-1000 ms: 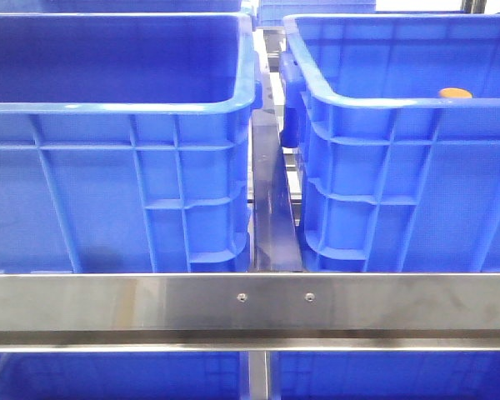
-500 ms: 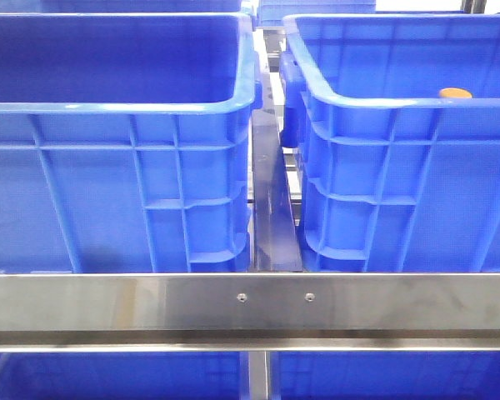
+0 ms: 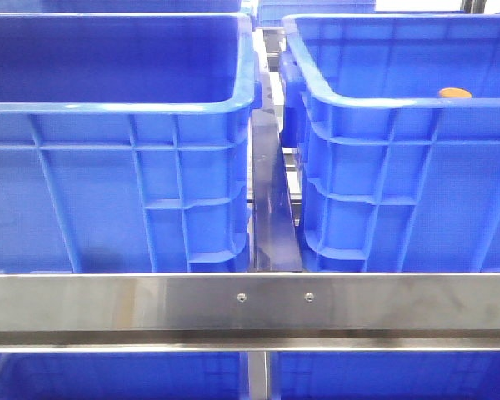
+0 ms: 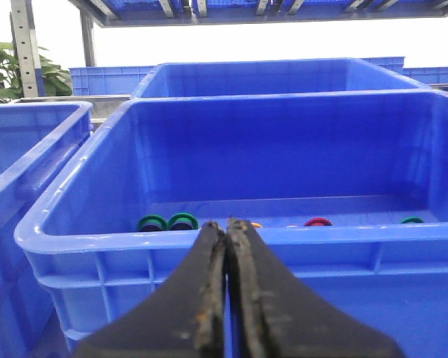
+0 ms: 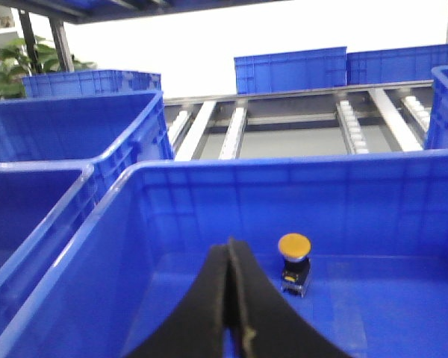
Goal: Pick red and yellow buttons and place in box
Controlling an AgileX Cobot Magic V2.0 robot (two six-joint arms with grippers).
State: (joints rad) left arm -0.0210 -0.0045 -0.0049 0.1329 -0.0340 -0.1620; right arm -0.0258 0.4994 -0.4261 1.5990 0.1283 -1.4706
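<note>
steel rail (image 3: pixel 250 304), blue crates, roller racking (image 5: pixel 231 130)

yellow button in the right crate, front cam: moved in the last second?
No. The yellow button sits at the same spot just behind the right crate's near rim in all three front frames.

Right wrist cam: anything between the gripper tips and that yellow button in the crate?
Nothing. In the right wrist view only bare blue crate floor separates the right gripper from the yellow button.
</note>
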